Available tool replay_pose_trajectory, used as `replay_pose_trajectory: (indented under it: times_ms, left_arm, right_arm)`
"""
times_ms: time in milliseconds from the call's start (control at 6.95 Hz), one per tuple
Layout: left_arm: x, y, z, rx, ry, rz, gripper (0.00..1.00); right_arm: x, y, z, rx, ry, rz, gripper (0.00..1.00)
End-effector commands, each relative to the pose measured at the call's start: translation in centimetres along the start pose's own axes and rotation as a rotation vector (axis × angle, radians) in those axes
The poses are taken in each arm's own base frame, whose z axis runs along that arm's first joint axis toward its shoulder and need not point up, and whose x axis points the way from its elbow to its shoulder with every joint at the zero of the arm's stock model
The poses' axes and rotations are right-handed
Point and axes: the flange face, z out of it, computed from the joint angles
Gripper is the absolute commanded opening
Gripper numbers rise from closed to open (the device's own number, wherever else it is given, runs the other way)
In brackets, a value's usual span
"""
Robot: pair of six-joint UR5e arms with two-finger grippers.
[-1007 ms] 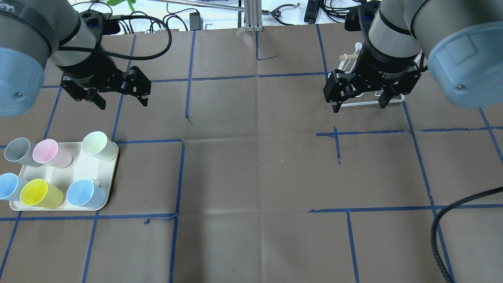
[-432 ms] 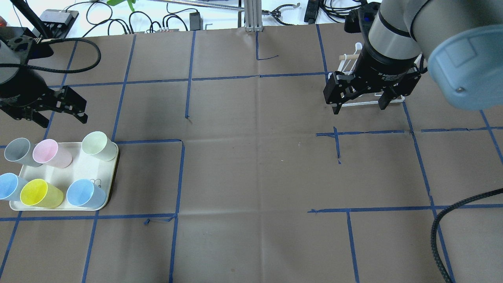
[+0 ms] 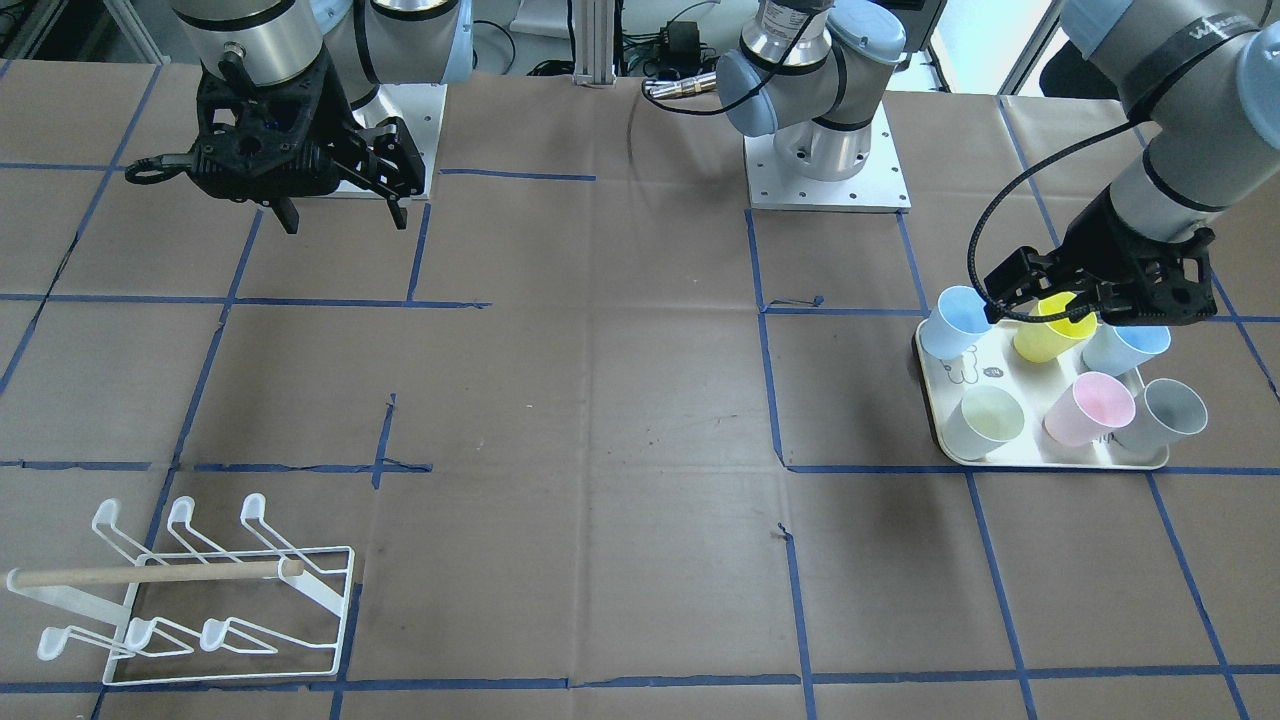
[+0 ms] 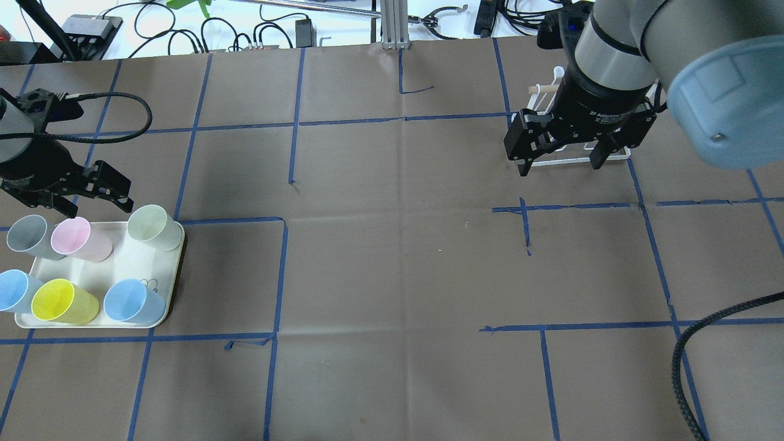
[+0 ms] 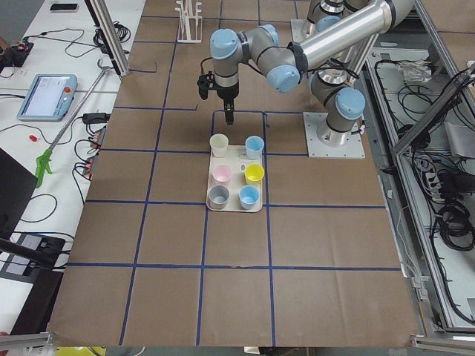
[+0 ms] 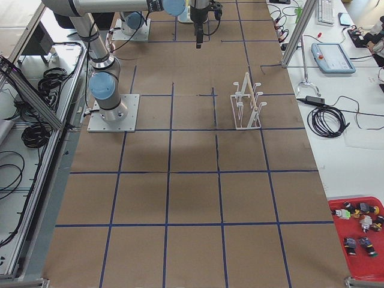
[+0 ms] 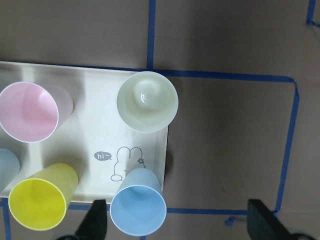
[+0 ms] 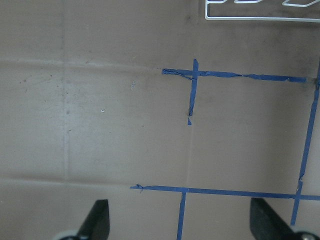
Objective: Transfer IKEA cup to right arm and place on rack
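Six cups stand on a cream tray [image 4: 130, 264] at the table's left: grey [image 4: 27, 235], pink [image 4: 76, 238], pale green [image 4: 154, 226], yellow [image 4: 61, 301] and two blue [image 4: 131, 301]. My left gripper [image 4: 101, 210] is open and empty, high above the tray's right end. Its wrist view looks down on the pale green cup [image 7: 147, 101] and a blue cup [image 7: 138, 208]. My right gripper [image 4: 559, 166] is open and empty, hovering in front of the white wire rack [image 3: 200, 590], which it partly hides in the overhead view.
Brown paper with blue tape lines covers the table [image 4: 398, 257]. Cables and a metal post [image 4: 392, 24] lie along the far edge. A black hose [image 4: 692, 355] hangs at the near right. The arm bases [image 3: 825, 165] stand on the robot's side.
My left gripper has moved left and nearer, from over the bare table to high above the tray's right end. It stays open. The right arm has not moved.
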Motion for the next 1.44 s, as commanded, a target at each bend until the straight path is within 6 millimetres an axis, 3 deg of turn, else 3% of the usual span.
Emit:
replay_pose_trajectory:
  times_ms: [0, 144, 575, 863, 1007, 1295]
  left_arm:
    - [1.0, -2.5, 4.6, 0.044, -0.01, 0.039, 0.99]
    - [2.1, -3.5, 5.9, 0.049, -0.014, 0.063, 0.99]
    - [1.1, -6.0, 12.1, 0.038, -0.018, 0.068, 0.99]
    - [1.2, -4.4, 14.3, -0.015, -0.007, 0.063, 0.99]
    - [1.6, -3.2, 14.7, -0.03, -0.006, 0.06, 0.99]
    - [1.5, -3.0, 14.6, -0.033, -0.006, 0.057, 0.99]
  right_arm:
    - [0.0, 0.0, 0.0, 0.0, 0.0, 0.0, 1.0]
    - [0.0, -0.2, 0.3, -0.006, 0.001, -0.001, 1.0]
    - [0.5, -0.1, 0.4, -0.007, 0.001, 0.005, 1.0]
    - [0.5, -0.1, 0.2, -0.004, 0.003, 0.005, 1.0]
    - [0.4, -0.2, 0.0, -0.001, 0.001, 0.003, 1.0]
    - [0.4, -0.3, 0.0, 0.0, 0.001, 0.003, 1.0]
